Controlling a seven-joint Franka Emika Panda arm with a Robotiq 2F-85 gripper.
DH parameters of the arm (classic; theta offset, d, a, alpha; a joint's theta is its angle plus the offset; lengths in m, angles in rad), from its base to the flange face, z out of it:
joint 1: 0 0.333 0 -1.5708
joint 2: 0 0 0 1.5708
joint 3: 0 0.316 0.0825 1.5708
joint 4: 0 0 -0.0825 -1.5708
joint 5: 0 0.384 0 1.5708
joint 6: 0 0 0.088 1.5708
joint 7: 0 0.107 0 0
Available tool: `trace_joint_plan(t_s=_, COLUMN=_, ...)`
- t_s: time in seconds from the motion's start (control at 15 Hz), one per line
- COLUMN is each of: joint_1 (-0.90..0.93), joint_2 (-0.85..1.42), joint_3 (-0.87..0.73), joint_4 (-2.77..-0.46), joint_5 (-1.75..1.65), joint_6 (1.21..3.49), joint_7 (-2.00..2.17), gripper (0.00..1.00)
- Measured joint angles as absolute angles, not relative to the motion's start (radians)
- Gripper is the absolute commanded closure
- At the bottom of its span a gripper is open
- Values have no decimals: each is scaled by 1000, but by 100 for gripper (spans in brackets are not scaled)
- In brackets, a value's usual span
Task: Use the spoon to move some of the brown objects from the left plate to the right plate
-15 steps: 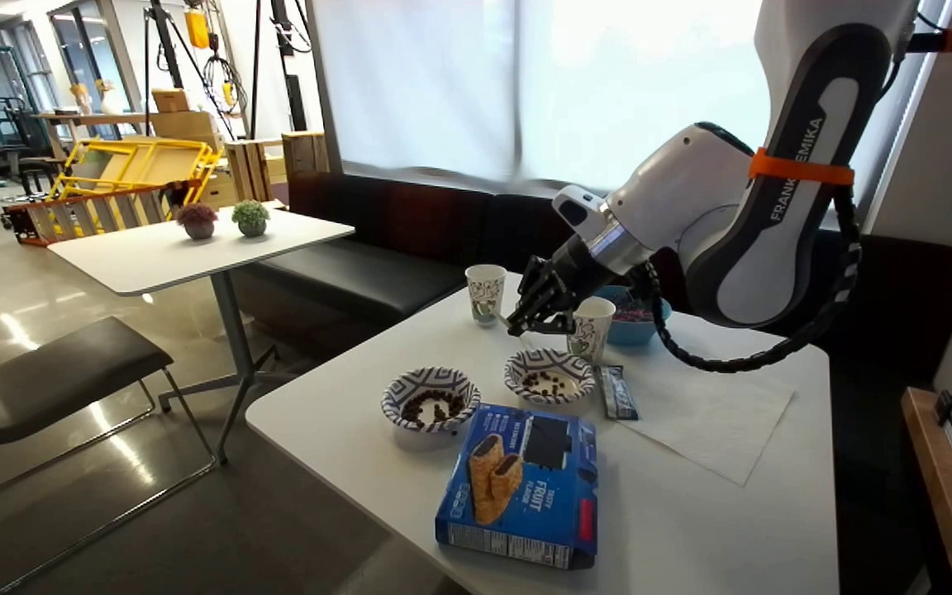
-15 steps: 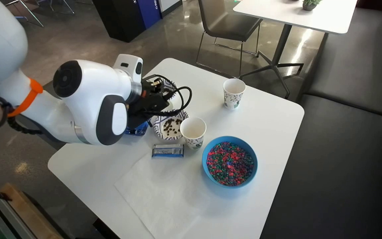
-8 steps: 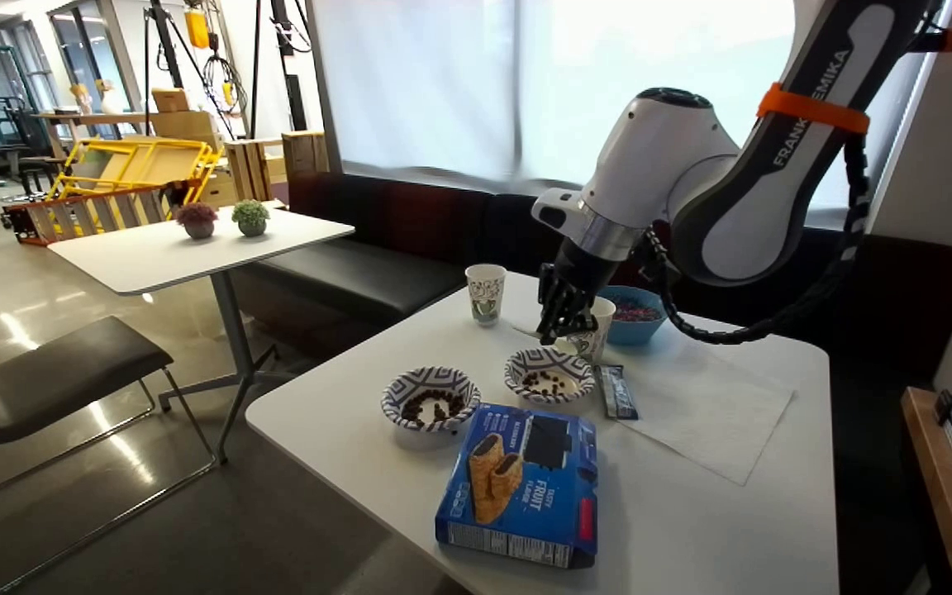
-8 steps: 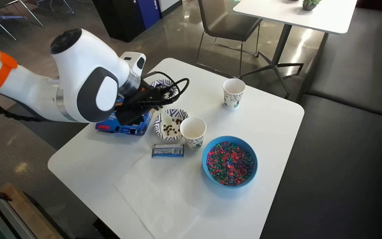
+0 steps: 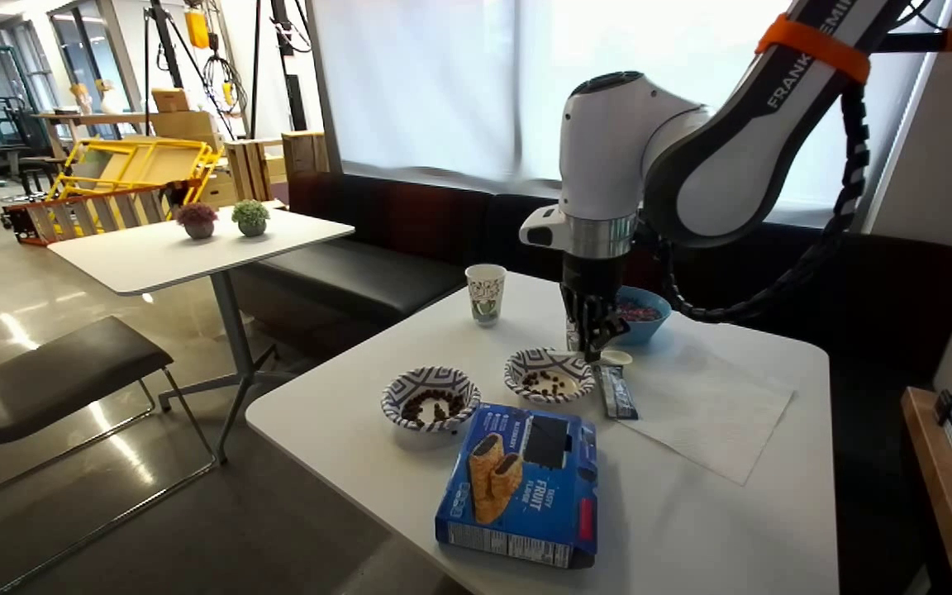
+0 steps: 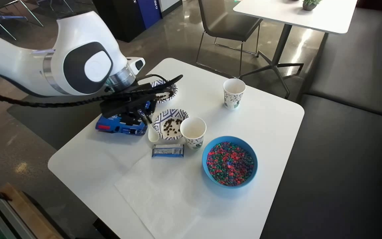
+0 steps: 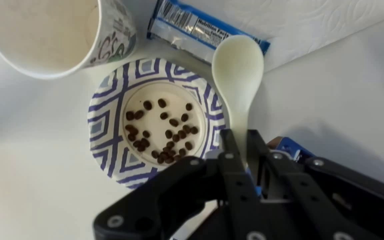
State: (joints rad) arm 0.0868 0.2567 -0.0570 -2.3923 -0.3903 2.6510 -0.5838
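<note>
My gripper points down beside the right plate and is shut on the handle of a white spoon. The spoon's bowl is empty. It is seen over the end of the blue bar in the wrist view and beside the right plate in an exterior view. The right plate, with a blue-and-white patterned rim, holds scattered brown objects. It also shows in both exterior views. The left plate, with more brown objects, is partly hidden behind the arm in an exterior view.
A paper cup stands against the right plate; a second cup stands farther off. A blue bar packet lies by the right plate. A blue box lies in front of both plates. A blue bowl and paper towel are nearby.
The gripper has swung from tilted to nearly vertical. The spoon has moved from over the cup side of the right plate to beside it near the bar packet. The plates have not moved.
</note>
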Motion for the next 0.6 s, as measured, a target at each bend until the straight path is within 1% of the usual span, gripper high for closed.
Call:
trace_joint_plan(t_s=0.33, joint_1=8, joint_2=306, joint_3=-58, joint_4=-2329, joint_5=-392, joint_6=2533, joint_7=-584, gripper=97)
trace_joint_plan(t_s=0.6, joint_1=-43, joint_2=362, joint_3=-54, joint_4=-2304, joint_5=-391, joint_6=2505, joint_7=-617, gripper=97)
